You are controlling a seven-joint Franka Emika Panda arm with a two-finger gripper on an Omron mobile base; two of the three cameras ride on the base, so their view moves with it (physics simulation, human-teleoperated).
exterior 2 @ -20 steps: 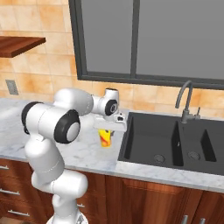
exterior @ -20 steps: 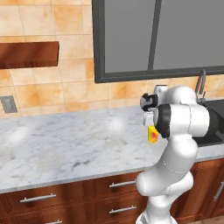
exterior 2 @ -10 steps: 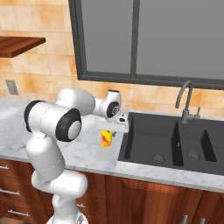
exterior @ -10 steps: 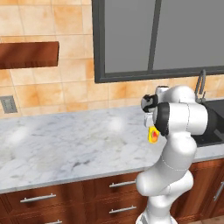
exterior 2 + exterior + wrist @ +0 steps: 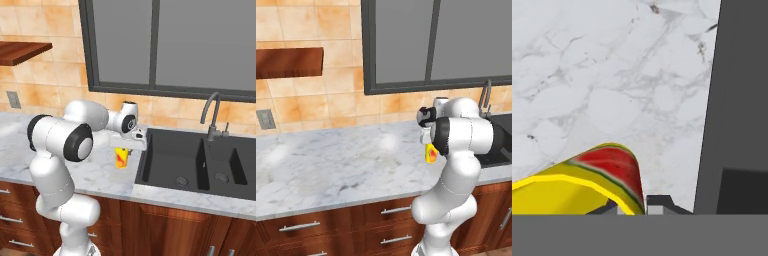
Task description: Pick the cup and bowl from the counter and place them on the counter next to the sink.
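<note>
The yellow cup (image 5: pixel 121 158) with red markings hangs upright under my gripper (image 5: pixel 121 149), which is shut on its rim. It sits low over the white marble counter (image 5: pixel 95 172), just left of the dark sink (image 5: pixel 190 160); whether its base touches the marble I cannot tell. In the left base view the cup (image 5: pixel 431 153) peeks out from behind my forearm, left of the sink (image 5: pixel 498 145). In the hand view the cup (image 5: pixel 587 182) fills the lower left, above the counter (image 5: pixel 612 75), with the sink's edge (image 5: pixel 737 100) on the right. The bowl is out of view.
A gooseneck faucet (image 5: pixel 211 112) stands behind the sink. A wooden wall shelf (image 5: pixel 288 62) hangs at the left above a long stretch of marble (image 5: pixel 331 160). A dark window (image 5: pixel 165 45) and tiled wall back the counter.
The cup and hand stay almost where they were beside the sink. Only the arm's upper links have shifted slightly.
</note>
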